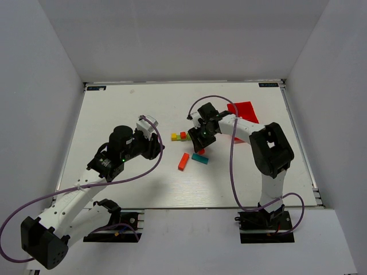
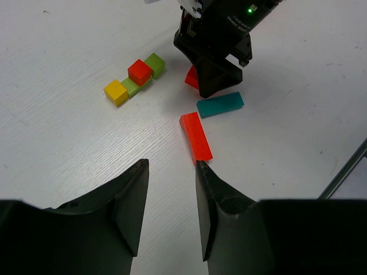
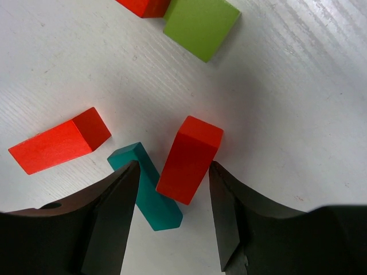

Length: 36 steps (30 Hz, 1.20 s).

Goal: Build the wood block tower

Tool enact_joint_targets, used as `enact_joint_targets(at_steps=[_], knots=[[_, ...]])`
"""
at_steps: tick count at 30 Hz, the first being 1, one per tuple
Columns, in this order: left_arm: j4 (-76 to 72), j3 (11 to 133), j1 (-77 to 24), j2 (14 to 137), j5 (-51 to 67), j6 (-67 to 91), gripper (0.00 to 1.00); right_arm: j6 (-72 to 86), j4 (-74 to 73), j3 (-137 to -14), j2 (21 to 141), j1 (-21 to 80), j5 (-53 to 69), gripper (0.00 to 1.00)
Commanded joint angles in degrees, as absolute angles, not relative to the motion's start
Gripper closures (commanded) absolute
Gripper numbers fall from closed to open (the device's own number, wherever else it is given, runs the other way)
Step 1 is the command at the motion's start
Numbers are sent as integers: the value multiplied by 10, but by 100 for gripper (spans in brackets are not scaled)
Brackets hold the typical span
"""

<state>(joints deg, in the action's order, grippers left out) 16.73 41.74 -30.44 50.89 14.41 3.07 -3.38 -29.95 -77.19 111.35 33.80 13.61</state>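
Cubes [image 2: 139,71] number four, orange bars [image 2: 196,137] two, teal bar [image 2: 220,104] one; left end effector [image 2: 170,172] and right end effector [image 3: 173,166] spread.

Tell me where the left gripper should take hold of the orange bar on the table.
I'd pinch the orange bar across its two long sides, at its middle or near half, coming down from above. It lies flat with both long sides free, while the teal bar and the right gripper crowd its far end.

Red block [image 3: 189,157] matt painted wood; table [image 3: 287,86] faintly grained, probably laminate.
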Motion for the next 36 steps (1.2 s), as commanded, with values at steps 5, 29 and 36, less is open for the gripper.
enact_joint_targets(at_steps=[5,29,36], knots=[[166,430,-301,497,149,36,51,-43,-300,-790,1119,346,113,47],[166,430,-301,497,149,36,51,-112,-256,-741,1048,357,76,94],[166,430,-301,497,149,36,51,-145,-250,-744,1029,358,81,100]])
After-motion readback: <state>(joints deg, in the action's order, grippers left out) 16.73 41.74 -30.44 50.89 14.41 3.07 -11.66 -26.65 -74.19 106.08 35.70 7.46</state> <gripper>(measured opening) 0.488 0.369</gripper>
